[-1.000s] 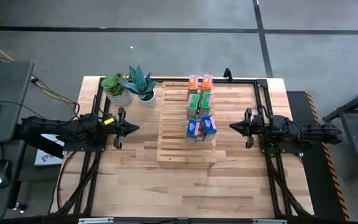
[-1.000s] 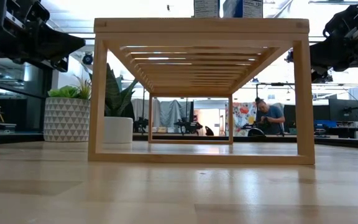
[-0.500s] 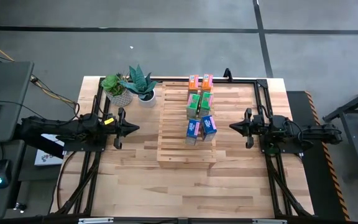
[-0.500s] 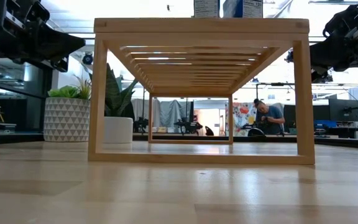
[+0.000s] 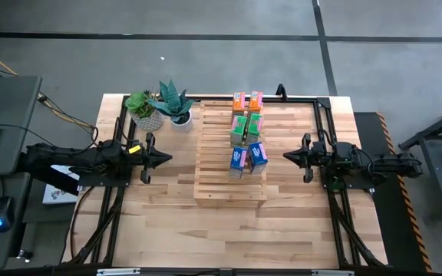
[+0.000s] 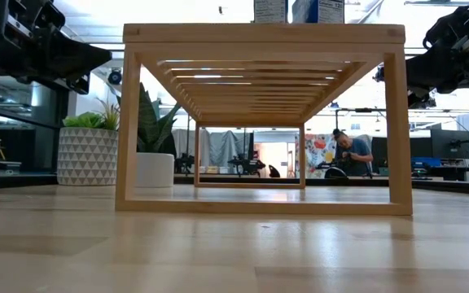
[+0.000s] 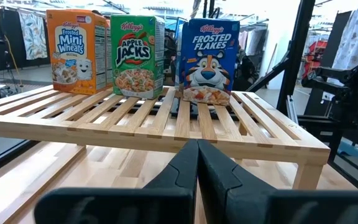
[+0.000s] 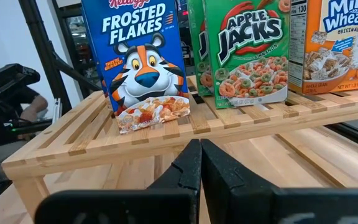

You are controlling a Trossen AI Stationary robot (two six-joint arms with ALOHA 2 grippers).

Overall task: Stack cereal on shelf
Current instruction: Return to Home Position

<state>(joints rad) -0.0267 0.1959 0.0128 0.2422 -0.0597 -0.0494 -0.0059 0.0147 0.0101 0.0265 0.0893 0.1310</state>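
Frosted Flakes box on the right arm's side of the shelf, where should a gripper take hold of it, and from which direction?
Probably its top edge, from above, pinching front face against back. The Frosted Flakes box stands upright on the shelf, broad front toward the right gripper, top free; the green box stands close at one side.

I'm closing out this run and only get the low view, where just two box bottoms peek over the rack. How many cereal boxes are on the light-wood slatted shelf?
Observer: Six small cardboard cereal boxes stand on the light-wood slatted shelf: an orange pair, a green pair and a blue pair.
Operator: Are both grippers off them?
Observer: Yes. The left gripper sits left of the shelf and the right gripper right of it, both shut, holding nothing.
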